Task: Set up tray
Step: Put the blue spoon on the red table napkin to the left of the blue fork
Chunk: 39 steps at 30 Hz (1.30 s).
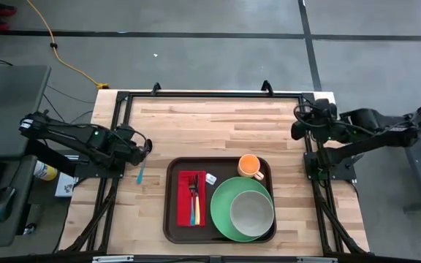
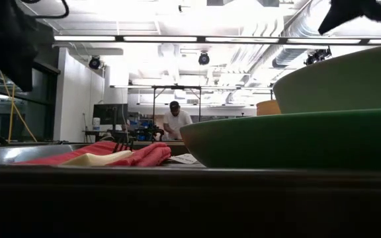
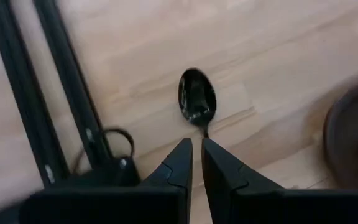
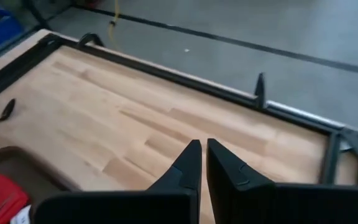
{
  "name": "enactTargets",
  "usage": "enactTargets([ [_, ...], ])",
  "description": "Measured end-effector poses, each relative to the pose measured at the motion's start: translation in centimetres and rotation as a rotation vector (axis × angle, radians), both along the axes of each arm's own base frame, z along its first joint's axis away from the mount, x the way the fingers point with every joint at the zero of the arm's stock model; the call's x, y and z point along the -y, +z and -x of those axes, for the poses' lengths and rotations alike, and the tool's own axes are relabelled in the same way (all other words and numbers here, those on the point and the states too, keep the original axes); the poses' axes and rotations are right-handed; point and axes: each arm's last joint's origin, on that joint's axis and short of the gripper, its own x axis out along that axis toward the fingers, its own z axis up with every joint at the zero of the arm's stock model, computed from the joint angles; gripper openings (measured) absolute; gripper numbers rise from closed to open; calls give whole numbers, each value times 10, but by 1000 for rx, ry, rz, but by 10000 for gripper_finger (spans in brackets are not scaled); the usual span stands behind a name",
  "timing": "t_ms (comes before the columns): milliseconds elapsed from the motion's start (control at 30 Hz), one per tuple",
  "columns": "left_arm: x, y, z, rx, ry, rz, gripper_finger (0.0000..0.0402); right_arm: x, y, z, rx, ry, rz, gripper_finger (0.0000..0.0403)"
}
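Note:
The dark brown tray (image 1: 172, 219) lies near the table's front edge. On it are a red napkin (image 1: 183, 181) with cutlery (image 1: 194, 199), a green plate (image 1: 221, 201) with a pale bowl (image 1: 252, 212) in it, and an orange cup (image 1: 250, 166). A spoon with a blue handle (image 1: 140, 174) and a dark bowl (image 3: 197, 99) is at the tray's left, with my left gripper (image 1: 146, 150) part open above it. My right gripper (image 1: 296, 131) waits shut with nothing in it at the table's right edge, fingers (image 4: 199, 163) over bare wood. My left gripper hovers over the spoon, with nothing between its two fingertips. The fingers slant down from the table's left and hang above the spoon. The bowl shows past the fingertips and the blue handle (image 1: 140, 174) points toward the near edge. The spoon lies on the table.
A black frame (image 1: 210, 95) runs round the wooden table top (image 1: 210, 128), whose far half is bare wood. A small white item (image 1: 210, 178) lies on the tray by the napkin. A person (image 2: 175, 122) stands far back in the room.

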Motion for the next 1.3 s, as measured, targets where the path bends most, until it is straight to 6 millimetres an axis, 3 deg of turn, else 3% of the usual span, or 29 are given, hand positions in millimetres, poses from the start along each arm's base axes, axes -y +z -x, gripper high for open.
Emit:
enactTargets([
  [100,0,-4,-9,-1,96,60,67,1,-17,5,33,22,-14,0],
  [333,6,-21,-43,-61,87,168,67,1,-38,16,73,84,-35,0],
  [667,0,-48,-68,-242,145,258,67,2,-36,20,79,132,-5,0],
  [867,-13,-57,-82,-232,133,263,67,1,-33,16,93,178,23,0],
  [1300,-36,-75,-77,-309,140,291,68,0,-31,14,96,227,29,0],
])
